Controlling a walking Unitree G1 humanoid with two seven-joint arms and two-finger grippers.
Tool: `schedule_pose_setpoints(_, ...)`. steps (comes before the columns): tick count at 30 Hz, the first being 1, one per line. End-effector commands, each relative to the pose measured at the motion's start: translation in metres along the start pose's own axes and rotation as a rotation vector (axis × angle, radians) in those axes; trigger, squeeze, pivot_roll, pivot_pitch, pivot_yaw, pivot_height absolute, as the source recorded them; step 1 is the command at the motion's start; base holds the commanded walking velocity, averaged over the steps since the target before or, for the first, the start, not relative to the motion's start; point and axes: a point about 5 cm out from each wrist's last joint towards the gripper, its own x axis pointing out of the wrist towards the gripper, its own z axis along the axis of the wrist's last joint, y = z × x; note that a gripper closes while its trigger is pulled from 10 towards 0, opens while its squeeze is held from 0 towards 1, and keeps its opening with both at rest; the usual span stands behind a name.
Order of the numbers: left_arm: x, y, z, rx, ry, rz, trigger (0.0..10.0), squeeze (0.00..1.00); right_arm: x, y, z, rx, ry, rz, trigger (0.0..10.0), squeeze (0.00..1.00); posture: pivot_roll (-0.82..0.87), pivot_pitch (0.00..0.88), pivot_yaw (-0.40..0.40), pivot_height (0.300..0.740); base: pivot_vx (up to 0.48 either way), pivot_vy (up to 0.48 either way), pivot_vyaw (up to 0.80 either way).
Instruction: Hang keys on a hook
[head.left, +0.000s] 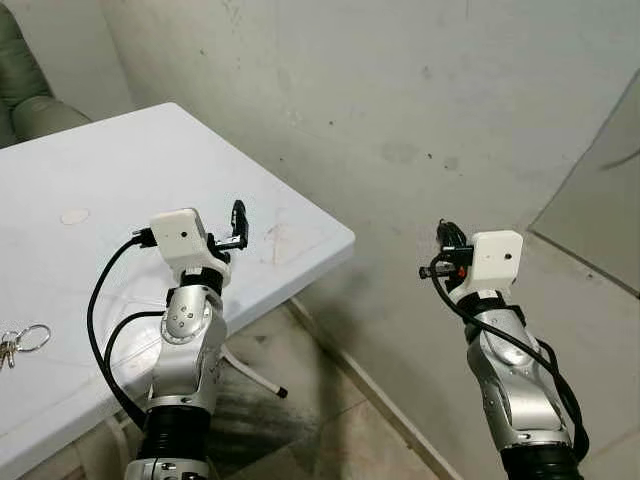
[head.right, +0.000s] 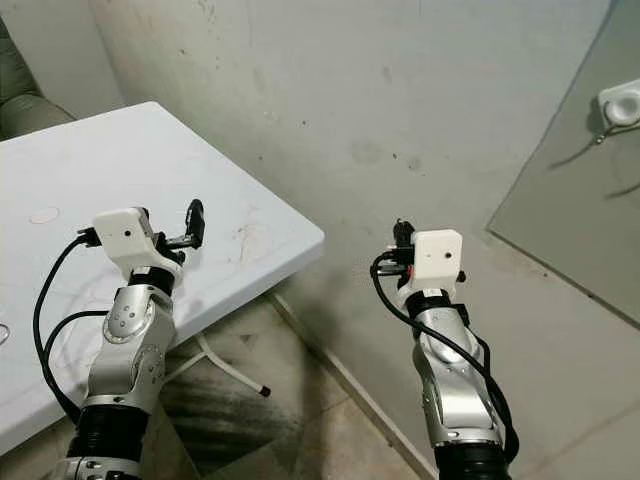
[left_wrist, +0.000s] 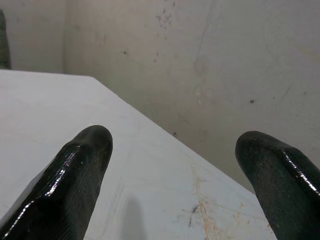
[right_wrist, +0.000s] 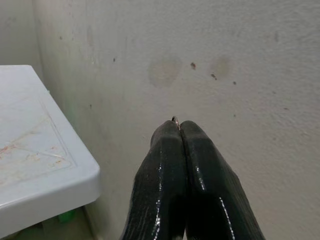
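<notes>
**Keys lie on the table while both arms hover**

A bunch of keys (head.left: 20, 342) on a ring lies on a white plastic table (head.left: 150, 160) at the left, well apart from both grippers. The left gripper (head.left: 238, 224) is raised above the table with its fingers spread and empty. The right gripper (right_wrist: 179, 131) points at a stained wall (head.left: 420, 110), fingers pressed together; a sliver of metal shows at their tips, too small to identify. A white hook (head.right: 624, 104) sits on the grey panel to the right. The keys lie well in from the table's edge, so a careless reach would hardly knock them off.
</notes>
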Motion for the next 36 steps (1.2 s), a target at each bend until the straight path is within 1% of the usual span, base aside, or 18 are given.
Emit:
schedule_pose_setpoints(1, -0.001, -0.002, 0.002, -0.001, -0.007, -0.007, 10.0, 0.0, 0.0, -0.002, 0.005, -0.019, -0.013, 0.0, 10.0, 0.0, -0.01, 0.0, -0.045, 0.74, 0.0, 0.0, -0.76)
schedule_pose_setpoints(7, -0.004, -0.002, 0.005, -0.012, -0.025, -0.011, 10.0, 0.0, 0.0, -0.003, 0.009, -0.026, -0.029, -0.006, 10.0, 0.0, -0.02, 0.0, -0.045, 0.74, 0.0, 0.0, -0.76)
schedule_pose_setpoints(10, -0.007, -0.002, 0.011, 0.018, -0.056, -0.026, 10.0, 0.0, -0.001, -0.005, 0.025, 0.02, -0.123, -0.013, 10.0, 0.0, -0.02, 0.0, -0.041, 0.74, 0.0, 0.0, -0.74)
schedule_pose_setpoints(12, -0.007, -0.002, 0.011, 0.028, -0.058, -0.025, 10.0, 0.0, -0.001, -0.006, 0.027, 0.021, -0.133, -0.018, 10.0, 0.0, -0.02, 0.0, -0.041, 0.74, 0.0, 0.0, -0.74)
schedule_pose_setpoints(15, -0.011, -0.004, 0.014, 0.006, -0.065, -0.041, 10.0, 0.0, -0.002, -0.006, 0.028, 0.015, -0.137, -0.019, 10.0, 0.0, -0.02, 0.0, -0.038, 0.74, 0.0, -0.085, -0.74)
schedule_pose_setpoints(16, -0.012, -0.006, 0.015, 0.013, -0.076, -0.046, 10.0, 0.0, -0.003, -0.006, 0.028, 0.016, -0.136, -0.019, 10.0, 0.0, -0.02, 0.0, -0.034, 0.74, 0.0, -0.48, -0.74)
schedule_pose_setpoints(18, -0.014, -0.01, 0.016, -0.023, -0.083, -0.075, 10.0, 0.0, -0.004, -0.004, 0.026, 0.015, -0.131, -0.017, 10.0, 0.0, -0.02, 0.0, -0.033, 0.74, 0.0, -0.48, -0.73)
schedule_pose_setpoints(19, -0.014, -0.012, 0.016, -0.047, -0.087, -0.078, 10.0, 0.0, -0.005, -0.003, 0.025, 0.017, -0.128, -0.014, 10.0, 0.0, -0.02, 0.0, -0.034, 0.74, 0.0, 0.0, -0.73)
schedule_pose_setpoints(21, -0.014, -0.013, 0.017, -0.071, -0.085, -0.072, 10.0, 0.0, -0.005, -0.001, 0.025, 0.019, -0.125, -0.01, 10.0, 0.0, -0.02, 0.0, -0.034, 0.74, 0.0, 0.0, -0.73)
schedule_pose_setpoints(23, -0.014, -0.013, 0.017, -0.056, -0.081, -0.063, 10.0, 0.0, -0.006, 0.0, 0.025, 0.02, -0.123, -0.005, 10.0, 0.0, -0.02, 0.0, -0.035, 0.74, 0.0, 0.0, -0.73)
schedule_pose_setpoints(36, -0.02, -0.015, 0.015, -0.062, -0.066, -0.046, 10.0, 0.0, -0.007, 0.0, 0.024, 0.016, -0.113, 0.008, 10.0, 0.0, -0.02, 0.0, -0.047, 0.74, 0.0, 0.0, -0.73)
